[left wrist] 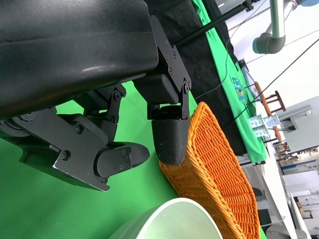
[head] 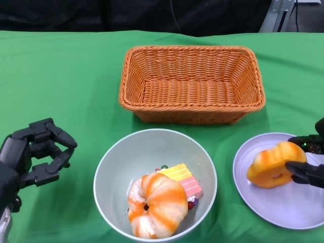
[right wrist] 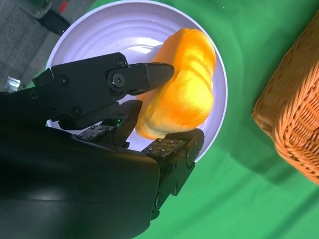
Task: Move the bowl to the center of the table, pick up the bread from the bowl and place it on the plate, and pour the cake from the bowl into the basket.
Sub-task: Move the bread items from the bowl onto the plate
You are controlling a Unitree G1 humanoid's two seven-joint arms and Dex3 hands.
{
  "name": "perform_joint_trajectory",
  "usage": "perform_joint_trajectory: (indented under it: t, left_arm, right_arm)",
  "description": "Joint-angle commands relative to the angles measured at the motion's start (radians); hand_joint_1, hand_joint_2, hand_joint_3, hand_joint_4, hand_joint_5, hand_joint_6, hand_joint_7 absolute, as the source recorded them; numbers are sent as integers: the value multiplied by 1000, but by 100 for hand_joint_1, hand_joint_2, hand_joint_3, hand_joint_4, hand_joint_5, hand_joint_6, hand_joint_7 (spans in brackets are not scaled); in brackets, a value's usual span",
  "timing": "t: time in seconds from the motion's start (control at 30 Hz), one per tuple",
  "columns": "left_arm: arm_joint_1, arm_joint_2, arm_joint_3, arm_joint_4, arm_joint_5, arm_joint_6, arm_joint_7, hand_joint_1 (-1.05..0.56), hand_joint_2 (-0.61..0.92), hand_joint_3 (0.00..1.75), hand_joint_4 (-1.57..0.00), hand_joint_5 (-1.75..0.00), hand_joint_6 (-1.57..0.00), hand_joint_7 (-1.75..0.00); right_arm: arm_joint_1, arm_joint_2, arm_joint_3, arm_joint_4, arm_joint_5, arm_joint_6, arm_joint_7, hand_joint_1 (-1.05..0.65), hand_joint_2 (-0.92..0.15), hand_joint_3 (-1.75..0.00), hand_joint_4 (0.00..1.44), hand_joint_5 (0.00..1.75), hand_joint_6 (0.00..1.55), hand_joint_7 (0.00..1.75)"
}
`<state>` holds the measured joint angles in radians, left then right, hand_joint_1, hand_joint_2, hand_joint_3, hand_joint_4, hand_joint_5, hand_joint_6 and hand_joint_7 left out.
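Observation:
The grey bowl [head: 152, 147] stands at the table's near middle and holds an orange-and-white striped ring pastry [head: 157, 205] and a yellow-and-pink cake slice [head: 183, 179]. To its right lies the pale purple plate [head: 283, 207], with the orange bread [head: 273, 164] on it. My right hand [head: 309, 162] grips that bread; in the right wrist view its fingers [right wrist: 144, 74] clamp the bread [right wrist: 182, 89] from two sides over the plate [right wrist: 109, 35]. My left hand [head: 35, 157] hovers left of the bowl, fingers curved and nearly closed, holding nothing.
The orange wicker basket [head: 192, 115] sits behind the bowl with nothing in it; it also shows in the left wrist view [left wrist: 214, 169] beyond the bowl's rim [left wrist: 169, 219]. Green cloth covers the table.

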<state>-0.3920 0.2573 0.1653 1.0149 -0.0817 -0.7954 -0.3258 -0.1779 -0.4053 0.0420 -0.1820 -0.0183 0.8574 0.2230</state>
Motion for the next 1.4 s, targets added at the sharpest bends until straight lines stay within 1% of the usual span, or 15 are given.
perform_joint_trajectory:
  t: [0.03, 0.07, 0.1, 0.2, 0.27, 0.37, 0.53, 0.67, 0.8, 0.87, 1.03, 1.17, 1.27, 1.33, 1.4]
  left_arm:
    - [-11, 18, 3, 4, 3, -1, 2, -2, 71, 69, -75, -150, -79, -119]
    - [-11, 18, 2, 4, 4, -1, 3, -2, 71, 69, -75, -150, -79, -119]
    - [-12, 19, 2, 4, 4, -2, 3, -2, 71, 69, -75, -150, -79, -119]
    - [-12, 20, 2, 7, 2, 0, -2, -1, 72, 68, -74, -150, -78, -118]
    - [-12, 20, 2, 9, 3, -5, 0, -1, 72, 67, -75, -150, -78, -118]
    - [-11, 23, -2, 8, 15, -14, 12, -2, 72, 67, -76, -151, -78, -119]
    - [-11, 23, -1, 8, 21, -16, 16, -3, 72, 68, -76, -150, -78, -120]
    - [-13, 22, 5, 8, 6, -8, -2, -1, 72, 68, -76, -150, -78, -121]
    - [-16, 20, 8, 14, 0, -6, -5, -1, 71, 68, -76, -150, -78, -121]
    - [-16, 20, 7, 12, 3, -4, -2, -1, 71, 69, -76, -150, -78, -121]
    - [-17, 20, 10, 19, -6, -15, -16, -1, 71, 70, -75, -150, -78, -120]
    - [-15, 19, 8, 12, -5, -11, -10, -1, 70, 71, -75, -150, -79, -120]
    - [-15, 19, 8, 14, -5, -11, -10, -1, 70, 71, -75, -150, -79, -120]
    - [-16, 20, 9, 14, -9, -11, -17, -1, 70, 72, -75, -150, -78, -120]
    - [-16, 21, 9, 14, -10, -10, -20, -1, 70, 72, -75, -151, -78, -120]
  right_arm:
    - [29, -7, -2, -31, -26, -44, -17, -43, -92, -13, 45, 11, 46, 0]
    - [32, -6, -2, -34, -27, -49, -18, -42, -92, -13, 45, 11, 45, 0]
    - [32, -20, 18, -41, -49, -53, -20, -42, -92, -13, 45, 10, 45, 0]
    - [30, -70, 80, -57, -117, -71, -6, -52, -92, -14, 42, 7, 41, 0]
    - [31, -82, 92, -60, -136, -82, 3, -54, -92, -16, 41, 5, 40, 0]
    - [33, -80, 89, -58, -142, -90, 11, -55, -92, -17, 38, 3, 39, 0]
    - [34, -74, 85, -57, -153, -93, 19, -55, -92, -17, 37, 2, 39, 0]
    - [30, -86, 110, -72, -189, -88, 19, -59, -92, -19, 25, 0, 32, 0]
    - [28, -88, 119, -85, -211, -87, 31, -61, -92, -21, 22, 0, 27, 0]
    - [27, -88, 125, -91, -219, -82, 34, -62, -92, -21, 19, 0, 22, 0]
    - [37, -87, 125, -99, -232, -102, 36, -63, -92, -21, 18, 0, 19, 0]
    - [57, -89, 135, -115, -265, -130, 23, -65, -92, -21, 19, 0, 20, 1]
    - [71, -80, 137, -124, -290, -152, 10, -66, -92, -21, 17, 0, 20, 1]
    - [91, -76, 144, -127, -328, -213, -31, -66, -92, -21, 19, 1, 22, 1]
    - [105, -69, 145, -126, -352, -253, -54, -66, -92, -20, 20, 1, 23, 2]
